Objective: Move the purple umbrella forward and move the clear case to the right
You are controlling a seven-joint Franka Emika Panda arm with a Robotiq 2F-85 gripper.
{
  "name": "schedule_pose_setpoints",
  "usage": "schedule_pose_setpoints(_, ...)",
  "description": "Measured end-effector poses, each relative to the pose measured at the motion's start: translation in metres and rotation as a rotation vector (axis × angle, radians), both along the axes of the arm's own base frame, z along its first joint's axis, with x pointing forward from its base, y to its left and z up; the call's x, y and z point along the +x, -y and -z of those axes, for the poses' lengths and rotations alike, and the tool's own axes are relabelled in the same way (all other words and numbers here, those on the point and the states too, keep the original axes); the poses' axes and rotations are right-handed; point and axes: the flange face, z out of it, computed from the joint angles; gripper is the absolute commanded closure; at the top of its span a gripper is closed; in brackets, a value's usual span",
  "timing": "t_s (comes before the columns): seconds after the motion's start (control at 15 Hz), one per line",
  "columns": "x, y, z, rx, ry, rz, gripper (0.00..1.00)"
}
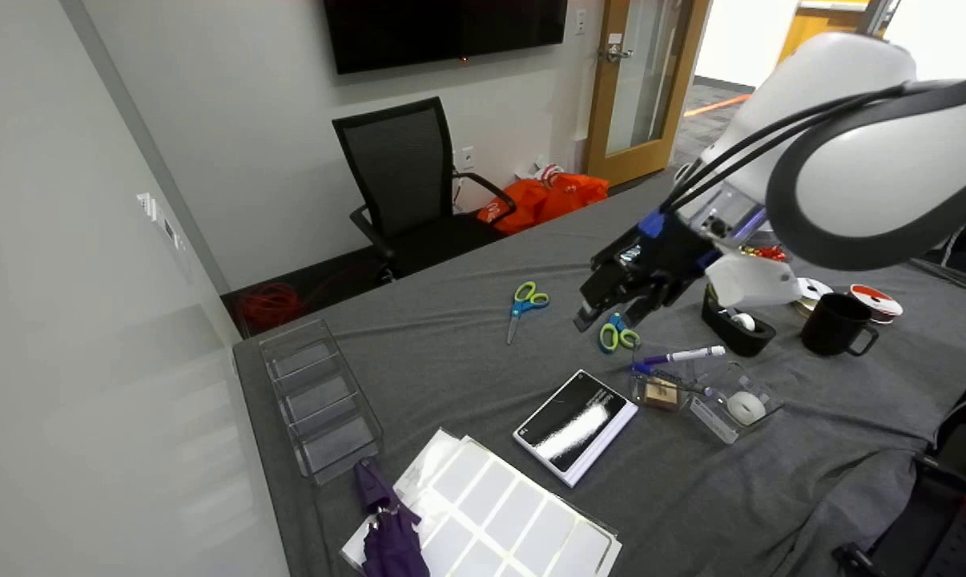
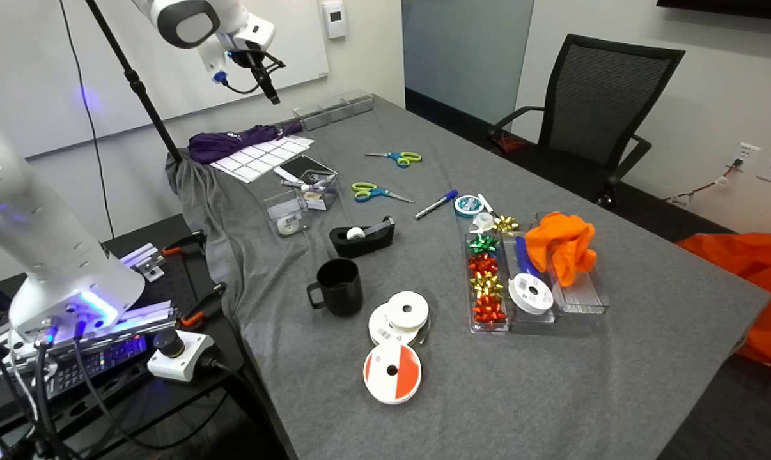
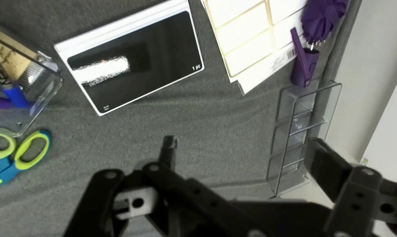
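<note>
Pincer [image 3: 242, 142]: spread wide, empty, above surface [image 1: 443, 369] | purple umbrella [image 2: 232, 142] overlapping white gridded sheets [image 1: 491, 513] | black-topped slab [image 1: 577, 423] between sheets and blue-green scissors [image 3: 9, 169]

We see the table [image 2: 584, 377] covered in matt grey cloth, the umbrella [image 2: 222, 145] in creased purple fabric, a slab [image 3: 136, 56] with a glossy black face, a smooth, dull mug [image 2: 339, 292], and shiny, foil-like bows [image 2: 486, 284].

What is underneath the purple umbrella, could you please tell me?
In an exterior view, the purple umbrella lies partly over the white gridded sheets, which show on both sides of it. Anything directly beneath its folded fabric is covered and cannot be seen.
</note>
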Motion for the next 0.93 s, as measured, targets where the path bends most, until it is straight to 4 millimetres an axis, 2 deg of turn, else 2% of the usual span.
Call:
schedule_pose_setpoints(0.2, 0.015, -0.018, 0.045, 0.061, -0.05, -0.063, 0.0)
schedule_pose_setpoints(0.4, 0.029, -0.045, 0.067, 0.135, -0.083, -0.072, 0.0)
schedule_pose_setpoints(0.53, 0.037, -0.057, 0.072, 0.155, -0.09, -0.074, 0.0)
schedule_pose_setpoints(0.93, 0.038, -0.056, 0.072, 0.155, -0.089, -0.072, 0.0)
